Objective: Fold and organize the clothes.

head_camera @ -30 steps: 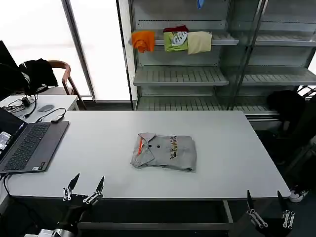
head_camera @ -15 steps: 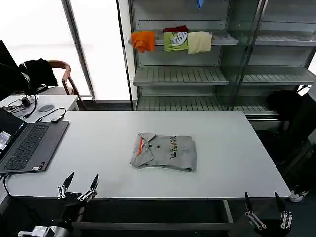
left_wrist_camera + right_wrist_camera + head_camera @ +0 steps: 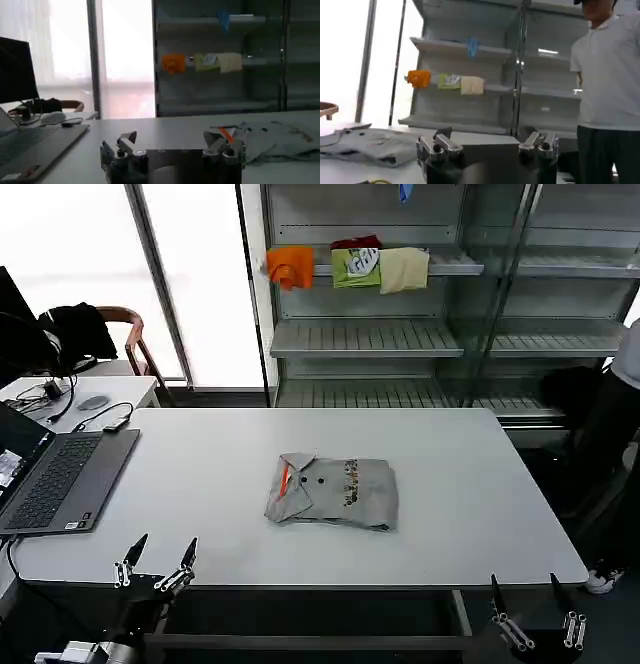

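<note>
At the far left of the head view an open dark grey laptop (image 3: 55, 479) sits on the white rectangular table (image 3: 200, 484), its keyboard facing the middle of the table; the left wrist view catches the same laptop (image 3: 30, 145) from low down, as a thin slab at table height. Above the table's near edge, the left gripper (image 3: 155, 564) points forward with its two thin black fingers spread apart and nothing between them; the left wrist view shows its knuckles parted the same way (image 3: 172, 150), well above the tabletop. In the middle of the table lies the light grey cotton shirt (image 3: 332, 492), folded into one neat rectangle, with a buttoned collar and an orange trim on the side toward the laptop and a small multicoloured print on the upper layer. From the left wrist camera the shirt (image 3: 272, 140) appears as a low rumpled mound with the orange trim showing; from the right wrist camera the shirt (image 3: 370, 145) shows its grey collar and buttons. Behind the table a metal shelving unit (image 3: 400, 339) carries small orange, green and cream garments (image 3: 350, 266). At the lower right, the right gripper (image 3: 535, 609) is held above table height at the near edge, fingers likewise parted and empty.
</note>
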`<act>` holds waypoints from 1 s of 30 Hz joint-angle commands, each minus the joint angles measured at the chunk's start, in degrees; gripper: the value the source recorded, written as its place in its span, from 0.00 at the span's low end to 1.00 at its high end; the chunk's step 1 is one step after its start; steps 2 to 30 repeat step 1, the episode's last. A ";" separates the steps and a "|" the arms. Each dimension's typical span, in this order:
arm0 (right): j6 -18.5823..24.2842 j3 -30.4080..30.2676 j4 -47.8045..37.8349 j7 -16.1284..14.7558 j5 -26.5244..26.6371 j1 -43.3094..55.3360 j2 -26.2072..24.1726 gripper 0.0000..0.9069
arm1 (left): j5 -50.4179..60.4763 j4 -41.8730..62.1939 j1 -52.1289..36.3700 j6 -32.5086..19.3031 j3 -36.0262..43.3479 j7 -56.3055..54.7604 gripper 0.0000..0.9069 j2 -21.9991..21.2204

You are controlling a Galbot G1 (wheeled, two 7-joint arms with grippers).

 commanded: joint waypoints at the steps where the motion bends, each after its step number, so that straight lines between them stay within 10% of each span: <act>1: -0.02 -0.08 -0.10 -0.44 -0.03 -0.10 -0.01 1.00 | -0.20 0.31 -0.14 -0.06 0.08 0.17 1.00 -0.08; 30: -0.02 -0.08 -0.10 -0.44 -0.03 -0.10 -0.01 1.00 | -0.20 0.31 -0.14 -0.06 0.08 0.17 1.00 -0.08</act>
